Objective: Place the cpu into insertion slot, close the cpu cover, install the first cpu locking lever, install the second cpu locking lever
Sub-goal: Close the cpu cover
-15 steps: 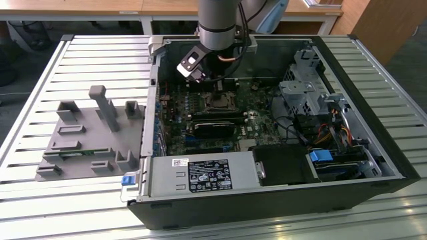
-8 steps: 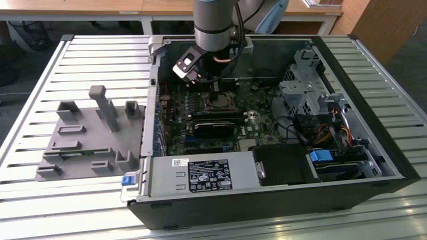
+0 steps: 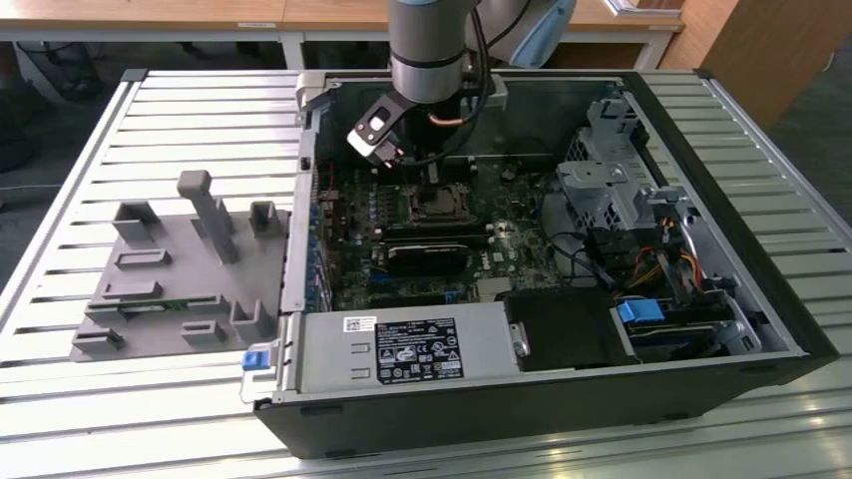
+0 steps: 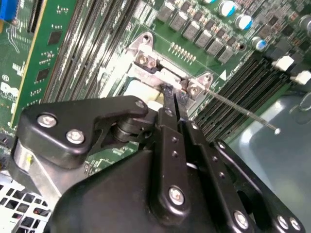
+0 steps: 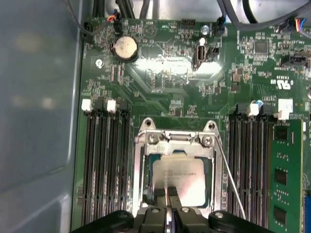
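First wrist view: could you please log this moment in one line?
silvery-grey square cpu seated | silvery frame cpu cover over it | black gripper shut at cover edge

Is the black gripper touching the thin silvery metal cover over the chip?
Cannot tell. In the first wrist view the black gripper ends over the edge of the silvery square cpu cover, but no contact or gap shows plainly.

Ext. cam: we look down steeply from above on the whole open PC case on the slatted bench. Both wrist cams sit v. close over its motherboard; first square-on, second oblique. They share the insertion slot.
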`<action>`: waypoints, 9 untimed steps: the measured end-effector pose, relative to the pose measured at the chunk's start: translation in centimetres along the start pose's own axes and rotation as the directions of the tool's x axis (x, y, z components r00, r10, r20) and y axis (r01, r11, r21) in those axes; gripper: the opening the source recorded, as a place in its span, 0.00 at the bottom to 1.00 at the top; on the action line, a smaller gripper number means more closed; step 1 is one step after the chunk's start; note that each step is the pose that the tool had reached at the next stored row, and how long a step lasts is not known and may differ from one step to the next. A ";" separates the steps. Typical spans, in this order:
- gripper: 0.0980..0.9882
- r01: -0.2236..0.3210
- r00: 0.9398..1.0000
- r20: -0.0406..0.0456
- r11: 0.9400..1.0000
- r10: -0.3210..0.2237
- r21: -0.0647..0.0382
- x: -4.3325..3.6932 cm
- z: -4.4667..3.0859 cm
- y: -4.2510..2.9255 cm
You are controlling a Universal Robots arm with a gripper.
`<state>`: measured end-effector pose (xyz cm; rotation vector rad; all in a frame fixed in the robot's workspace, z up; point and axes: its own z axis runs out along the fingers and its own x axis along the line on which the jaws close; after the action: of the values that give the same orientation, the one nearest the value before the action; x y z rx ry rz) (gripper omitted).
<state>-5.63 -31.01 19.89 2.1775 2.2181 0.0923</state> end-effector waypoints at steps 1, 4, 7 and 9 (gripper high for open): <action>0.08 0.000 1.000 0.000 1.000 0.000 -0.001 0.01 0.07 0.12; 0.08 0.000 1.000 -0.001 1.000 0.000 -0.001 0.05 0.12 0.22; 0.08 0.000 1.000 -0.002 1.000 0.000 -0.002 0.15 -0.07 0.27; 0.08 0.000 1.000 -0.002 1.000 0.000 -0.002 0.18 -0.44 0.29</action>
<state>-5.37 -30.84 20.35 2.1771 2.2184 0.0959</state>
